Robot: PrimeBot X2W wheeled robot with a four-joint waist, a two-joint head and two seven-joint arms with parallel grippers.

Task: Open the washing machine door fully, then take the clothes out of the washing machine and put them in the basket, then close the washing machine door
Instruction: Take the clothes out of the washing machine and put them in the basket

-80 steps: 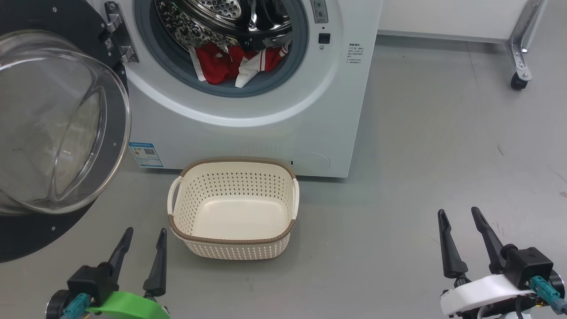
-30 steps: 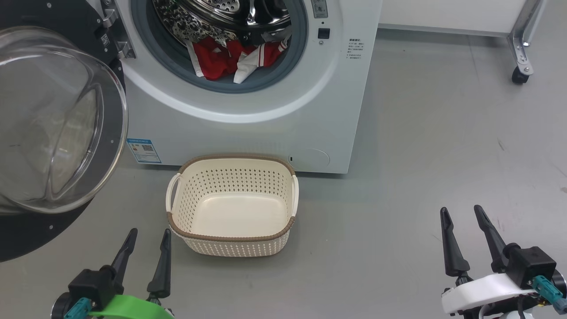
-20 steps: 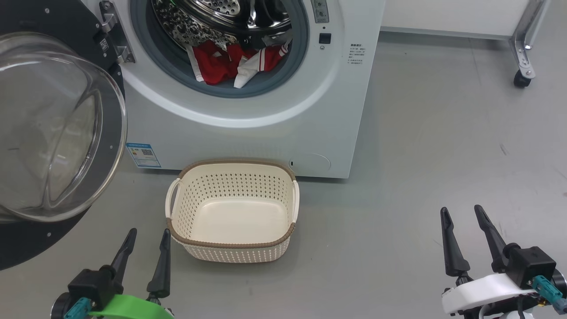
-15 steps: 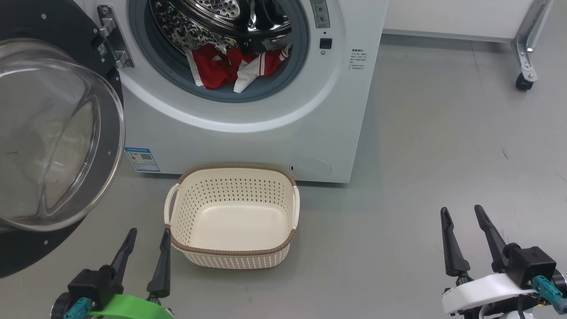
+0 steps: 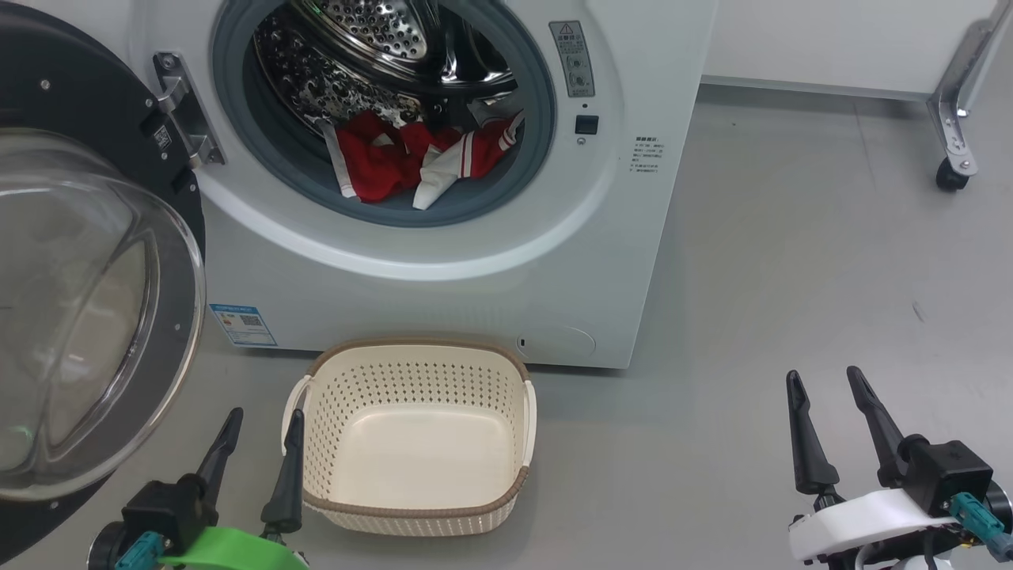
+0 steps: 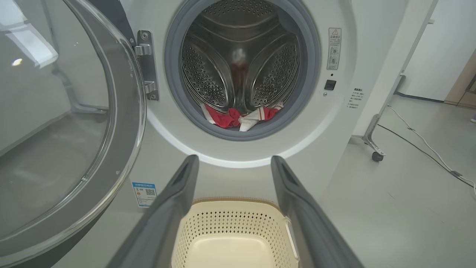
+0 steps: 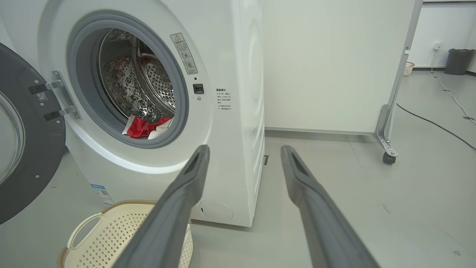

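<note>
The white washing machine [image 5: 443,293] stands ahead with its door [image 5: 87,317] swung wide to the left, glass bowl bulging toward me. Red clothes [image 5: 396,162] with white trim lie at the front of the steel drum, also seen as clothes [image 6: 241,117] and clothes [image 7: 145,128]. The cream basket [image 5: 415,518] sits bare on the floor before the machine. My left gripper [image 5: 261,419] is open at the basket's left corner. My right gripper [image 5: 823,380] is open over bare floor to the right. Nothing lies between either pair of fingers.
A white panel on a wheeled metal stand [image 5: 954,158] stands right of the machine, also seen as the stand [image 7: 386,149]. A cable [image 7: 435,124] runs across the grey floor far right, with a dark bin [image 7: 457,61] beyond.
I have moved forward, so machine, door and basket sit lower in the head view. Both grippers stay open and in the same place in that view.
</note>
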